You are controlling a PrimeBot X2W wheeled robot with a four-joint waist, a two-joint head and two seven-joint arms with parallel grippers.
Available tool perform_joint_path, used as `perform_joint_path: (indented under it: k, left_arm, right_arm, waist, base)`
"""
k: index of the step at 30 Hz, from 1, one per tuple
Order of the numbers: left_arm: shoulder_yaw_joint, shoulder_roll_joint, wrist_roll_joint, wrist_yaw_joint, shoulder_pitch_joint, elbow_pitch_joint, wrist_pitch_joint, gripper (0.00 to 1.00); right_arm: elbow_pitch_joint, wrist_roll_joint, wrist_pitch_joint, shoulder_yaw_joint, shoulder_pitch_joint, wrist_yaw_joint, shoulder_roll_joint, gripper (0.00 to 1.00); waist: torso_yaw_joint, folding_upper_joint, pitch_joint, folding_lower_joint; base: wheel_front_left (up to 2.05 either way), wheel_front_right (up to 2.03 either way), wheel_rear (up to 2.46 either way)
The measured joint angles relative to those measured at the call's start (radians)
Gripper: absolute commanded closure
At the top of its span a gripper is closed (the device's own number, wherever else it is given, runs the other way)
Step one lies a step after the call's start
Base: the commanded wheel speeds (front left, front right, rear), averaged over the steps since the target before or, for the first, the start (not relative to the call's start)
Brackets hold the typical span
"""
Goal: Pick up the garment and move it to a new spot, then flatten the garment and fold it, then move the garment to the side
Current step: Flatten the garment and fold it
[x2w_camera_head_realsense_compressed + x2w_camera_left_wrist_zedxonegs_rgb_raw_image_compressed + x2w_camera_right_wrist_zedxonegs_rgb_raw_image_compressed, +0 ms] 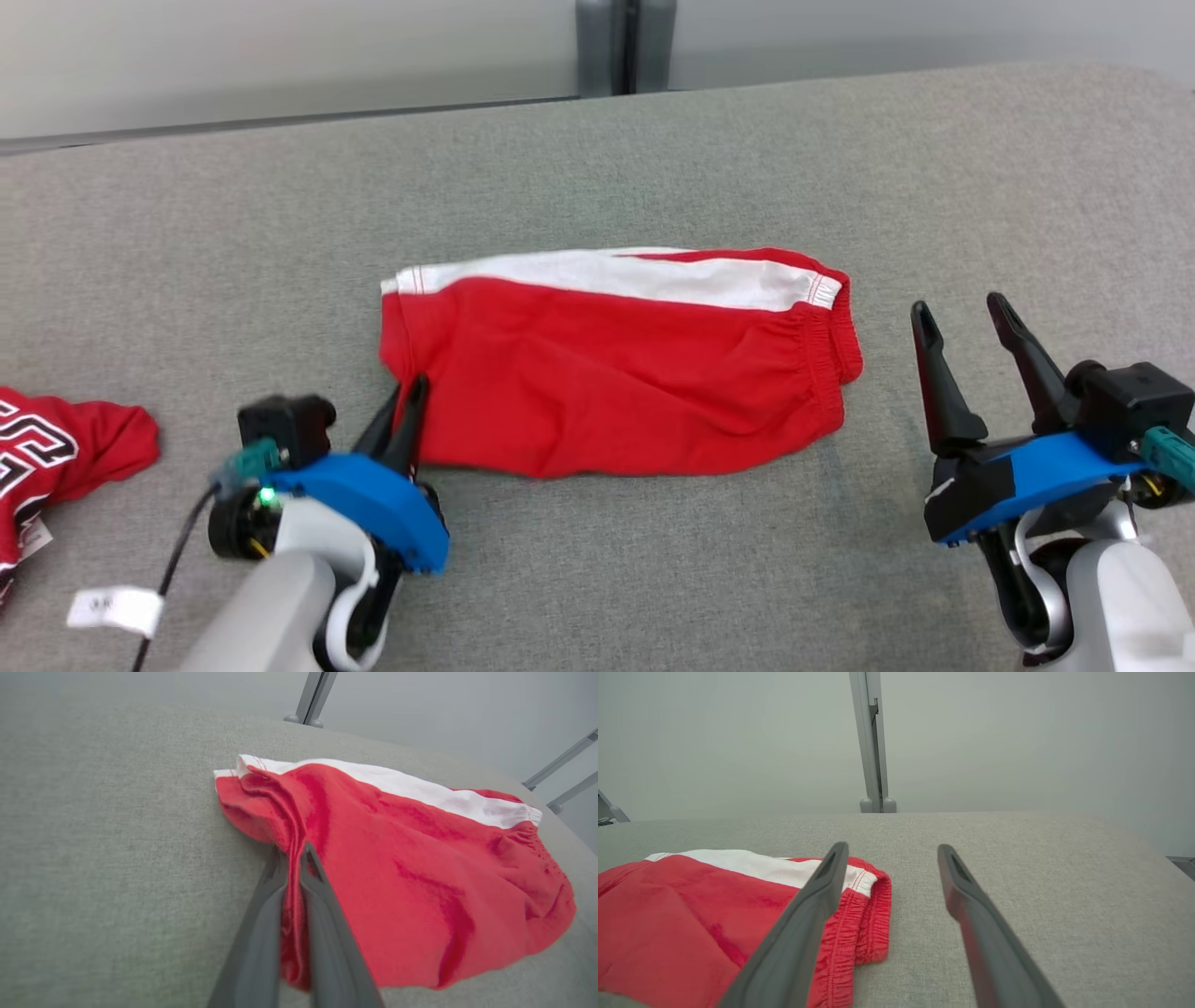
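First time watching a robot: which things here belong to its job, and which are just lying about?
Job: red shorts, left pincer shut on their corner, right pincer open beside them.
Lying about: red jersey, white label.

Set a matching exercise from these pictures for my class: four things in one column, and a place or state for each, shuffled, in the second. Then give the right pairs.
Column one
1. left gripper
2. right gripper
3. red shorts
4. red jersey

Column two
A. open, holding nothing, beside the waistband
B. at the left edge of the head view
C. shut on a bunched edge of the shorts
D. lying in the middle of the grey surface

Pairs: 1-C, 2-A, 3-D, 4-B
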Motion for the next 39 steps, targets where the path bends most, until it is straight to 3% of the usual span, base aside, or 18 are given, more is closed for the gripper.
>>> perform_joint_path:
  k: [8, 9, 10, 11, 12, 20, 32, 39]
  left_arm:
    - [0.018, -0.027, -0.061, 0.05, 0.141, -0.105, -0.016, 1.0]
    - [0.019, -0.028, -0.061, 0.054, 0.148, -0.106, -0.018, 0.87]
    - [0.019, -0.028, -0.061, 0.058, 0.151, -0.107, -0.022, 0.6]
    - [0.023, -0.028, -0.059, 0.062, 0.155, -0.109, -0.034, 0.07]
    - [0.027, -0.029, -0.056, 0.067, 0.156, -0.112, -0.051, 0.0]
    - [0.055, -0.003, 0.065, 0.114, 0.143, -0.148, -0.192, 0.0]
    - [0.114, 0.007, 0.139, 0.165, 0.231, -0.246, -0.212, 0.0]
    - [0.154, -0.023, 0.162, 0.17, 0.266, -0.282, -0.212, 0.0]
  right_arm:
    - [0.025, -0.004, 0.033, -0.023, 0.03, 0.0, 0.0, 0.0]
    - [0.029, -0.003, 0.035, -0.023, 0.031, 0.0, 0.0, 0.0]
    - [0.033, -0.003, 0.041, -0.022, 0.031, 0.0, 0.0, 0.0]
    - [0.037, -0.003, 0.042, -0.021, 0.031, 0.0, 0.0, 0.0]
    - [0.042, -0.003, 0.048, -0.02, 0.03, 0.0, 0.0, 0.0]
    - [0.107, -0.027, 0.124, -0.008, -0.017, 0.0, 0.0, 0.0]
    - [0.36, -0.092, 0.264, -0.085, -0.142, 0.0, 0.001, 0.0]
    - [0.508, -0.121, 0.312, -0.185, -0.216, 0.0, -0.016, 0.0]
  waist:
    - [0.019, 0.0, -0.035, 0.0]
    - [0.02, 0.0, -0.038, 0.0]
    - [0.021, 0.0, -0.041, 0.0]
    - [0.022, 0.0, -0.044, 0.0]
    - [0.023, 0.0, -0.047, 0.0]
    - [0.052, 0.0, -0.068, 0.0]
    - [0.154, 0.0, -0.076, 0.0]
    - [0.217, 0.0, -0.066, 0.0001]
  base:
    - [0.0, 0.0, 0.0]
    - [0.0, 0.0, 0.0]
    - [0.0, 0.0, 0.0]
    - [0.0, 0.0, 0.0]
    - [0.0, 0.0, 0.0]
    - [0.0, 0.0, 0.0]
    - [0.0, 0.0, 0.0]
    - [0.0, 0.0, 0.0]
